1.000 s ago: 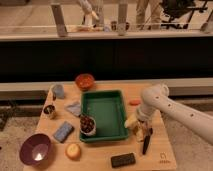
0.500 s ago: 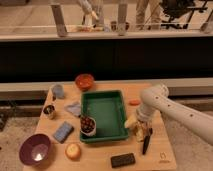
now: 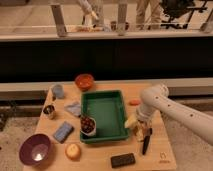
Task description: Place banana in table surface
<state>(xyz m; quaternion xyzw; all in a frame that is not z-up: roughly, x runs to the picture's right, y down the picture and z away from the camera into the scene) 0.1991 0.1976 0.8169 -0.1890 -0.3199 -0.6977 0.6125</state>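
The banana (image 3: pixel 130 121) is small and pale yellow. It is just right of the green tray's right rim, with the light tan table surface (image 3: pixel 165 150) around it. My gripper (image 3: pixel 139 131) hangs from the white arm that comes in from the right. It is right at the banana's right end, close above the tabletop. I cannot tell whether the banana rests on the wood or is held. A black marker (image 3: pixel 145 143) lies on the table just below the gripper.
A green tray (image 3: pixel 102 114) sits mid-table with a cup of dark red things (image 3: pixel 88 125) at its left rim. Around it are a flat orange oval (image 3: pixel 134 102), an orange bowl (image 3: pixel 84 81), a purple bowl (image 3: pixel 35 149), a round yellow-orange fruit (image 3: pixel 73 150), a blue sponge (image 3: pixel 63 131) and a black block (image 3: pixel 122 160).
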